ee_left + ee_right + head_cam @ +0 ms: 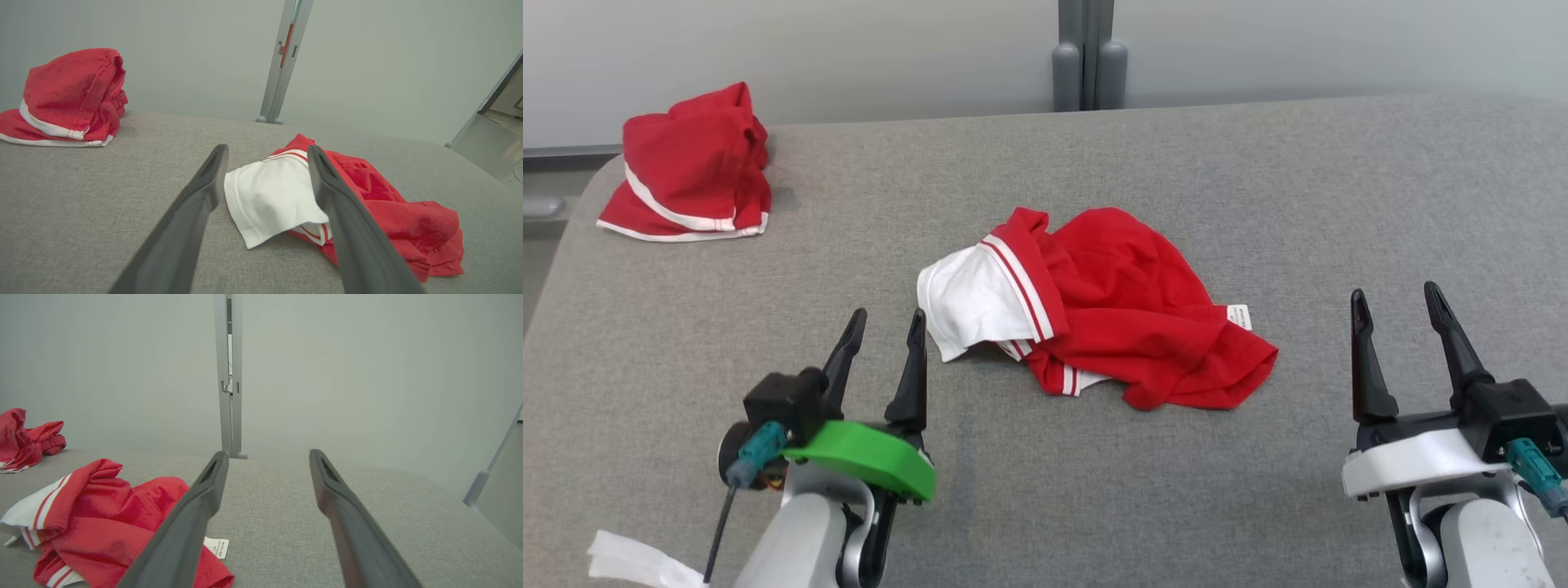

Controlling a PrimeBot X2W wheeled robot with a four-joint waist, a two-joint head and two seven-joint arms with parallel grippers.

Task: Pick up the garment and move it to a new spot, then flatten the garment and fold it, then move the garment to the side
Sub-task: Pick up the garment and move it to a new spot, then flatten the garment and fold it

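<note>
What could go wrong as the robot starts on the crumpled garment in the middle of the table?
The garment is bunched in layers, so the left gripper may pinch several at once and it won't spread flat. The second red garment at the far left table corner might be taken for the target, or disturbed.

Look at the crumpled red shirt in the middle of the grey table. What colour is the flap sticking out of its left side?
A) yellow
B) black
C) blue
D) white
D: the flap poking out from the left side of the red shirt is plain white, and the left wrist view shows it white too.
</note>
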